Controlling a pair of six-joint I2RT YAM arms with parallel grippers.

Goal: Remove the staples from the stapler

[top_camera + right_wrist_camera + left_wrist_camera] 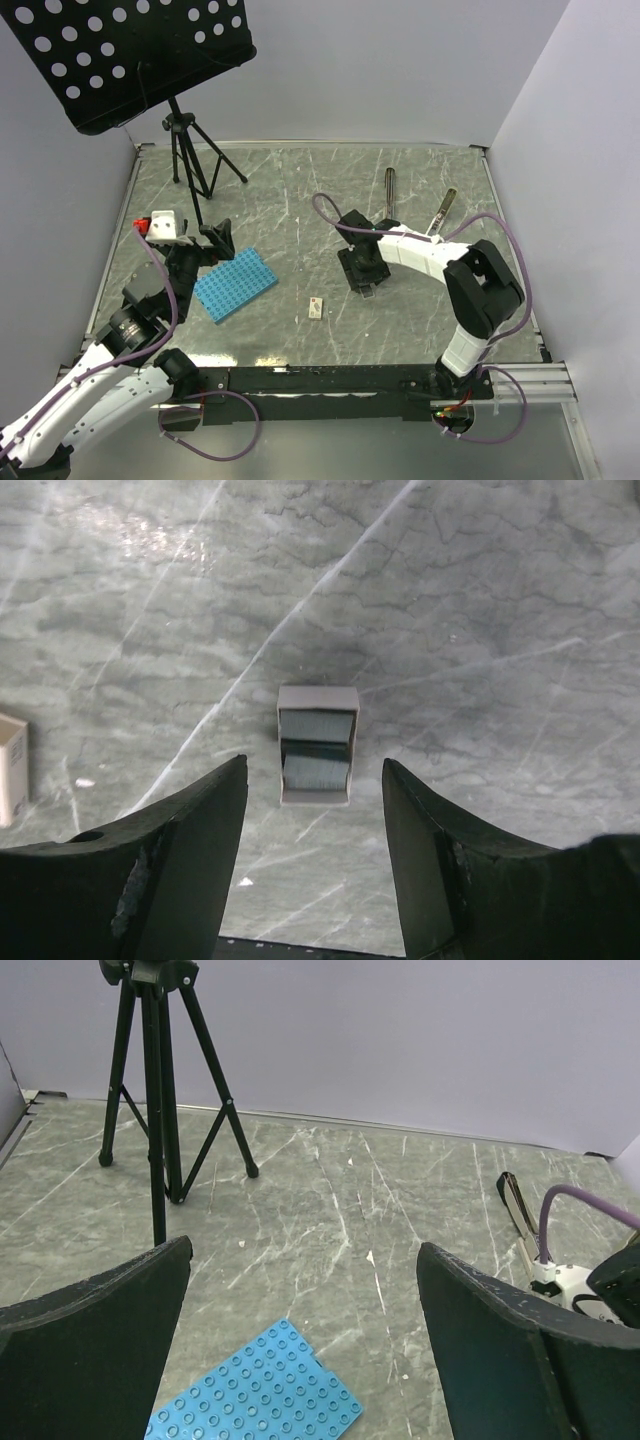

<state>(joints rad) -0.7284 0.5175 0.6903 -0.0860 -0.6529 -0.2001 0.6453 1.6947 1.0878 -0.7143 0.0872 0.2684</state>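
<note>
Worktop [300, 200]: stone-look slab, grey-green w/ white veins, smooth, semi-gloss, glare patches visible. Blue plate [234, 284]: moulded plastic, studded, satin. Tripod [158, 1080]: black, prob. metal tube, matt. Perforated panel [130, 50]: matt black too. Left gripper [305, 1250] & right gripper [313, 770] jaws: matt black plastic, edges rough/chipped. Staple block [317, 745]: dull grey metal, fine-ribbed. Small box: white, matt, card-like.

left wrist: blue plate [255, 1390] cut off by bottom edge, tripod [160, 1110] head by top edge | right wrist: small white box cut off by left edge | top external: perforated panel [150, 50] clipped at top
</note>
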